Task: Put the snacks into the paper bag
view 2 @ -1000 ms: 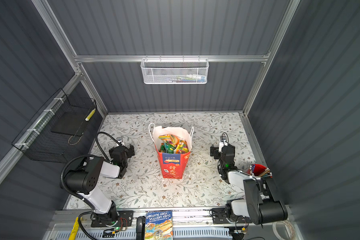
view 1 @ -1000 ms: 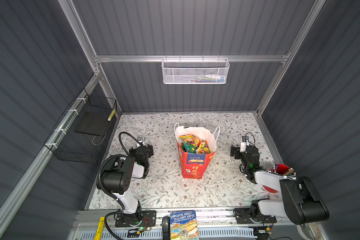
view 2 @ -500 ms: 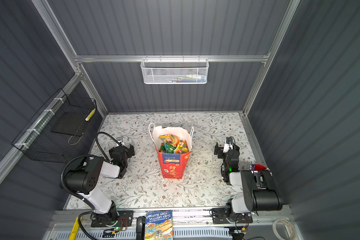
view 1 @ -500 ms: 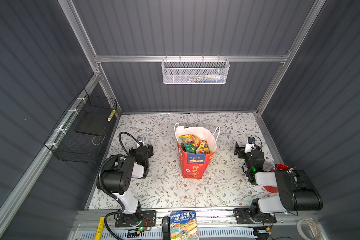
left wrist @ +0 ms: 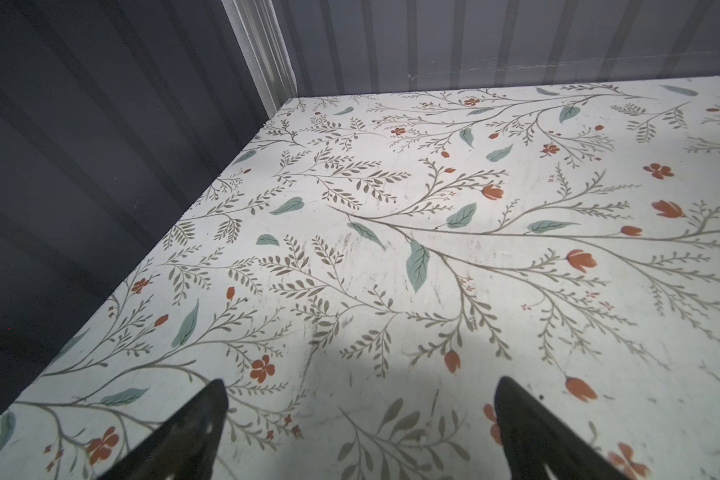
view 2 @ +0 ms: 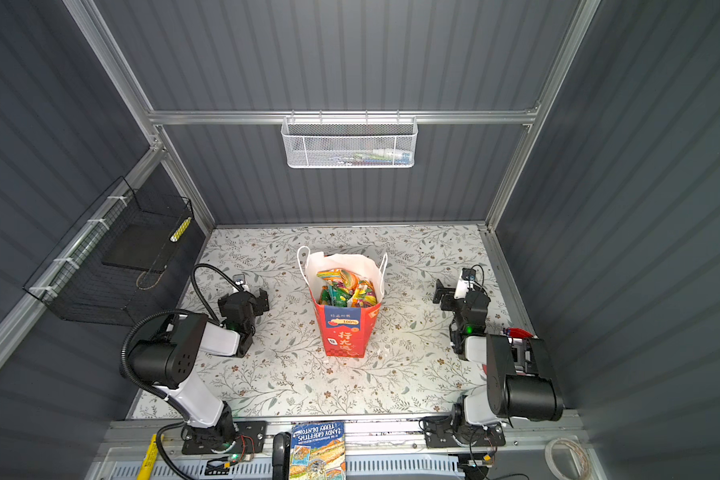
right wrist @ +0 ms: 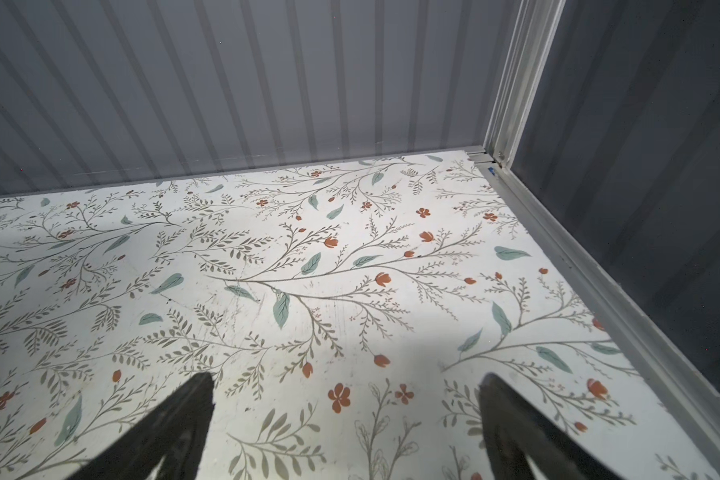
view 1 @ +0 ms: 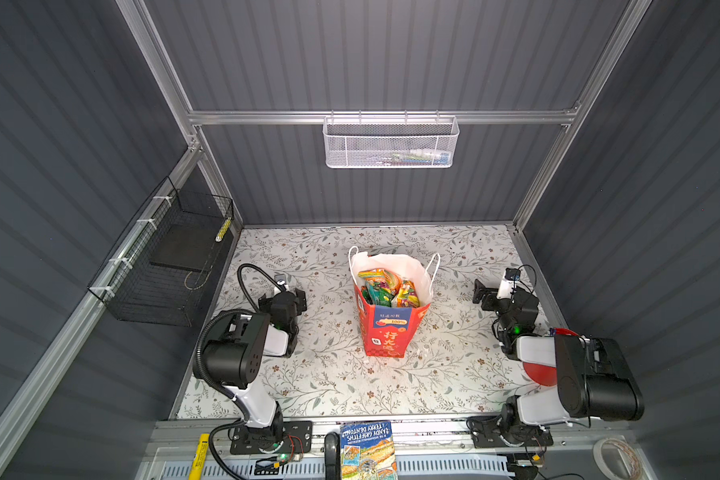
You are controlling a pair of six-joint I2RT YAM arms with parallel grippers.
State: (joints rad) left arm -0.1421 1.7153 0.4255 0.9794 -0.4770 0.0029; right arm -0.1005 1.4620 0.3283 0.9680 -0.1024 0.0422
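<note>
The red paper bag (view 1: 385, 332) (view 2: 343, 334) stands upright in the middle of the floral table, mouth open, white handles up. Several colourful snacks (view 1: 385, 289) (view 2: 343, 289) are piled inside it. No packet lies on the table in any view. My left gripper (view 1: 283, 294) (view 2: 246, 296) rests low, left of the bag and apart from it. In the left wrist view it is open (left wrist: 360, 395) over bare table. My right gripper (view 1: 501, 293) (view 2: 458, 293) sits to the right of the bag. It is also open (right wrist: 345, 390), with nothing between its fingers.
A red cup (view 1: 541, 372) is partly hidden behind the right arm. A blue-covered book (view 1: 368, 449) lies on the front rail. A black wire basket (view 1: 171, 266) hangs on the left wall and a white mesh basket (view 1: 391, 143) on the back wall.
The right arm's gripper has shifted slightly right, away from the bag. The left arm and the bag have not moved.
</note>
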